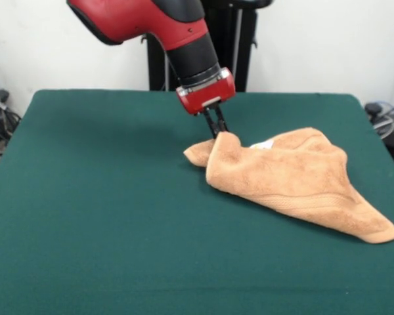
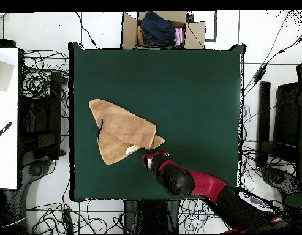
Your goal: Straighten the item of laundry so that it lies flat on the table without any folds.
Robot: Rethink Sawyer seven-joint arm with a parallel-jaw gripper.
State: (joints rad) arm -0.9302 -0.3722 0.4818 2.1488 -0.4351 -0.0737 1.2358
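The item of laundry (image 1: 295,177) is an orange-tan towel lying folded and bunched on the right half of the green table (image 1: 85,197). One long corner trails toward the near right. A small white label (image 1: 263,144) shows on its far edge. My gripper (image 1: 218,133) is shut on a raised peak of the towel at its left end, fingers (image 1: 213,122) close together. From overhead the towel (image 2: 119,130) lies left of the table (image 2: 196,85) centre, and the gripper (image 2: 155,149) meets its pointed right corner.
A cardboard box (image 2: 130,30) holding dark and pink clothes stands beyond the table's top edge in the overhead view. Cables (image 2: 40,76) cover the floor around the table. A white surface (image 2: 6,122) lies to the left, black equipment (image 2: 286,116) to the right.
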